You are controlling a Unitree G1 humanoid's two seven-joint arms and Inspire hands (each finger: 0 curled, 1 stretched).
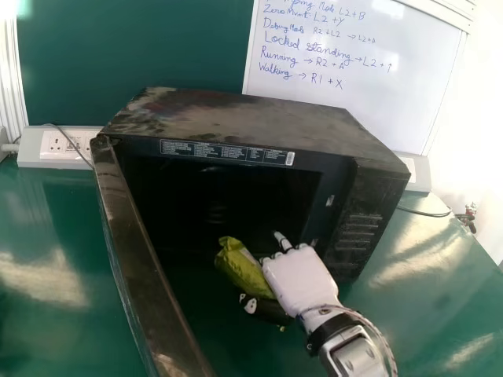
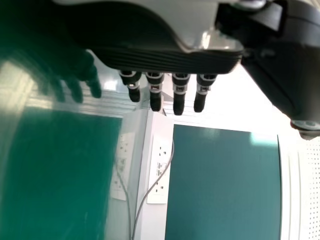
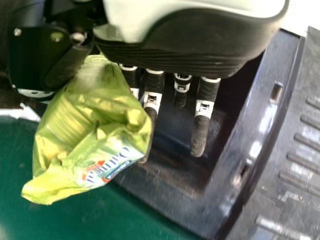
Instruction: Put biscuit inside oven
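Reaches in from the bottom right of the head view with the right forearm (image 1: 354,345), palm side of the right hand (image 1: 302,279) turned away. Grips the green biscuit packet (image 1: 244,271) between thumb and nearest fingers, with a narrow grasp and the wrapper crumpled. Has other fingers (image 3: 201,132) pointing past the packet towards the dark cavity, the farthest along the row nearly straight.

Has the left hand (image 2: 165,57) open in the left wrist view, fingers hanging loosely and well spread from the thumb.

Holds the packet low before the oven's mouth, above the green table (image 1: 39,338) and near the lower front edge. Cannot tell from here of any contact between packet and oven (image 1: 236,118).

Swung wide at the left, with the near end at the bottom edge: see the oven door (image 1: 141,236).

Behind, along the table's back, find a white socket strip (image 1: 35,153) with a thin grey cable (image 1: 72,147); beyond, a dark green board (image 1: 157,47) and a whiteboard (image 1: 377,102) with handwriting.
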